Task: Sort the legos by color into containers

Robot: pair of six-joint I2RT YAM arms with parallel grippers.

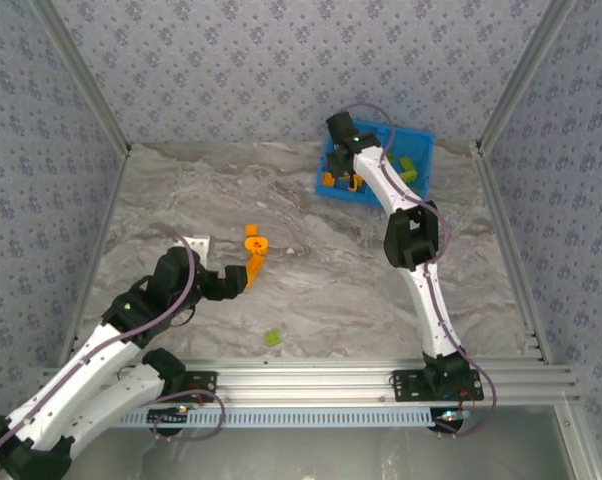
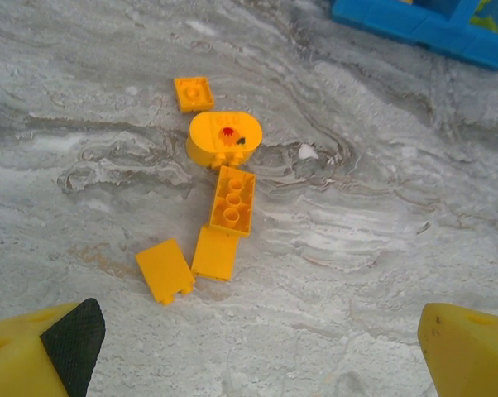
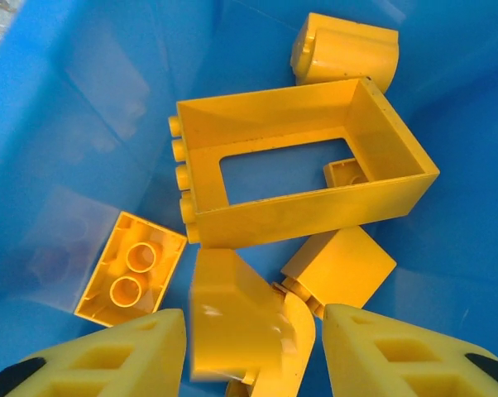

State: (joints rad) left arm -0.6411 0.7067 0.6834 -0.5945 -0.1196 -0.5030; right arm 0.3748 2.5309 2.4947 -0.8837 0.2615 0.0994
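Drop step: right jaws straddle a curved orange brick (image 3: 241,327) low in the orange side of the bin (image 3: 59,124), among other orange pieces; cannot tell whether it is gripped or let go, so best spread fully and lift straight up, clear of the frame brick (image 3: 303,165) just beyond. The left jaws gape wide, empty, over the table (image 2: 381,248) near an orange cluster (image 2: 231,198) whose pieces touch, so a single pick looks awkward; one green brick (image 1: 272,338) lies apart
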